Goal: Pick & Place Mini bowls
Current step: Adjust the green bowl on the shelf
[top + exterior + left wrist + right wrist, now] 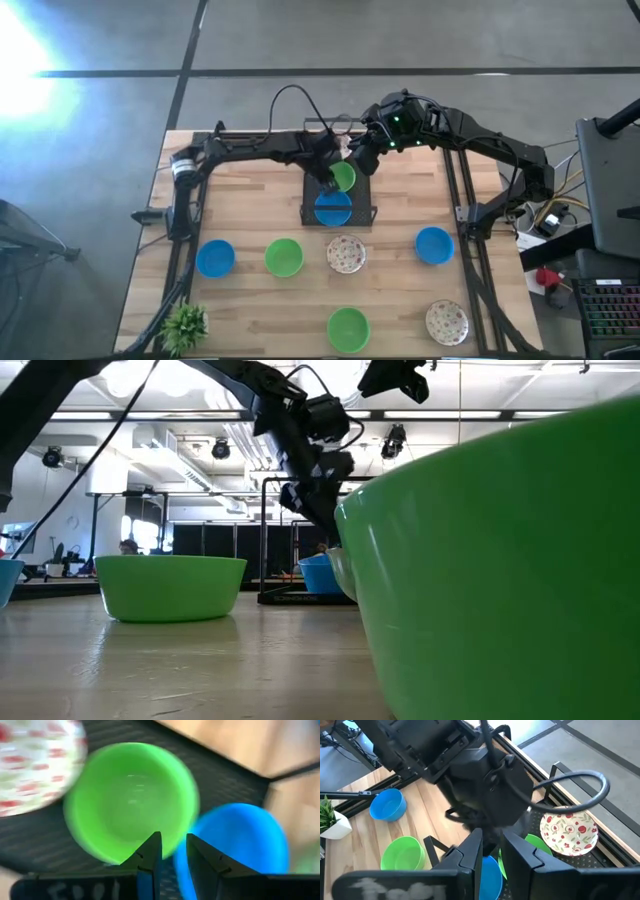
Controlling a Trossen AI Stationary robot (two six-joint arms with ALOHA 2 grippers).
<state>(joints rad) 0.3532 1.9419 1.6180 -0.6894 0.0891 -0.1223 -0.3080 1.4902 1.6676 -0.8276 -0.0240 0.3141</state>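
A black tray (366,197) at the table's far middle holds a blue mini bowl (333,208), a green mini bowl (344,177) and a floral white one (568,832). My left gripper (330,178) reaches in from the left and is part open at the green bowl (130,800), beside the blue bowl (235,845). My right gripper (358,158) hovers above the tray's far edge, nearly shut. Six more mini bowls sit on the wood. My left gripper is at the green bowl's rim (167,851) on its side next to the blue bowl. Both fingertips are above the bowls, inside neither. The bowl is on the tray.
On the table's near half stand a blue bowl (215,258), a green bowl (284,257), a floral bowl (346,254), a blue bowl (434,245), a green bowl (348,328) and a floral bowl (447,322). A small potted plant (185,325) stands at the near left corner.
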